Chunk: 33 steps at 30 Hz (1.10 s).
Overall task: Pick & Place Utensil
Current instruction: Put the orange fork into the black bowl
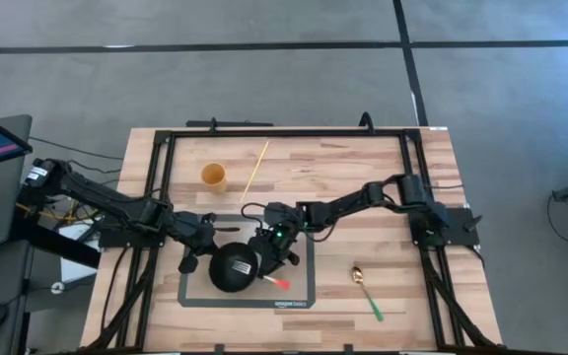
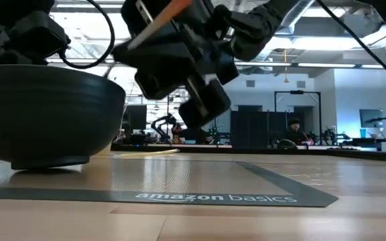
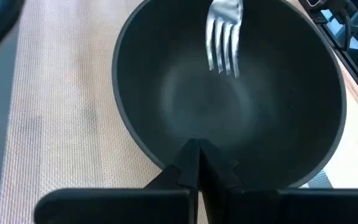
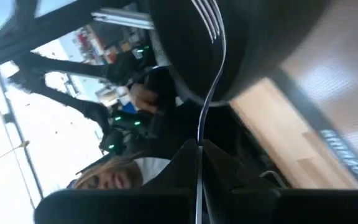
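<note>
A black bowl (image 1: pixel 233 268) stands on a dark mat (image 1: pixel 304 296); it also shows in the low view (image 2: pixel 45 114). My left gripper (image 1: pixel 197 258) is shut at the bowl's left rim. My right gripper (image 1: pixel 272 248) is at the bowl's right side, shut on a metal fork with a red-orange handle (image 1: pixel 276 283). The fork's tines (image 3: pixel 224 37) reach over the rim into the bowl. A spoon with a green handle (image 1: pixel 368 293) lies flat on the wooden table to the right of the mat. My left gripper pinches the bowl's rim (image 3: pixel 166 163) on its left side between the two fingers, coming slanting down from the table's left. The bowl stands with its base (image 2: pixel 45 161) on the mat. My right gripper pinches the fork's thin metal neck (image 4: pixel 199 134) between the two fingers, which lie along it. The fork is lifted clear, its tines (image 4: pixel 207 18) over the bowl's rim and its red-orange handle end (image 1: pixel 276 283) sticking out to the right.
A yellow cup (image 1: pixel 213 176) stands at the far left of the table, with a thin wooden stick (image 1: pixel 254 170) lying beside it. A black frame (image 1: pixel 284 132) runs around the table top. People show in the room behind.
</note>
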### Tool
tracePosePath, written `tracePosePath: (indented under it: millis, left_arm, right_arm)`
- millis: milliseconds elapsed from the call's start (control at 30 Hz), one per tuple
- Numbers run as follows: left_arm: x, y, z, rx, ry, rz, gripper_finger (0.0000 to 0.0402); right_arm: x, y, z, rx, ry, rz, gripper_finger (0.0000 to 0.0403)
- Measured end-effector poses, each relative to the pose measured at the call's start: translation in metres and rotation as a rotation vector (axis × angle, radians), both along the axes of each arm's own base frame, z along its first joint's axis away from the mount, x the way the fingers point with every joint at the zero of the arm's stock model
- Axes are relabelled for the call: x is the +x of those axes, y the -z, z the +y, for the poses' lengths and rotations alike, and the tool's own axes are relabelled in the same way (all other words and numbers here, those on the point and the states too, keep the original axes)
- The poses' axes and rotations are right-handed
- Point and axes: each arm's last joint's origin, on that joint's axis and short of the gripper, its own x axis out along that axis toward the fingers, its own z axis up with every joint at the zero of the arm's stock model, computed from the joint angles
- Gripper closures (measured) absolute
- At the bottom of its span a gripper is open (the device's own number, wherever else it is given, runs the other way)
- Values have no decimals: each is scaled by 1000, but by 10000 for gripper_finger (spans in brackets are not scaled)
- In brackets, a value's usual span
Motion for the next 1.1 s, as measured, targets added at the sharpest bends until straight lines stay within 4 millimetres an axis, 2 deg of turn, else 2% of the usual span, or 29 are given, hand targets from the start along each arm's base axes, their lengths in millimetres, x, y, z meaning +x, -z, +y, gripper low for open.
tracePosePath:
  millis: [100, 367, 833, 1100]
  left_arm:
    - [0, 0, 0, -1, 1, -8, 398]
    - [2, -3, -1, -10, 1, -35, 398]
    - [3, -3, -1, -13, 1, -44, 398]
    - [3, -4, -1, -15, 1, -50, 398]
  right_arm:
    - [1, 7, -6, -9, 20, 12, 401]
    - [3, 5, -24, -7, 37, -15, 385]
    - [2, 6, -26, -34, 2, -55, 355]
    - [0, 8, -27, -4, -12, 6, 395]
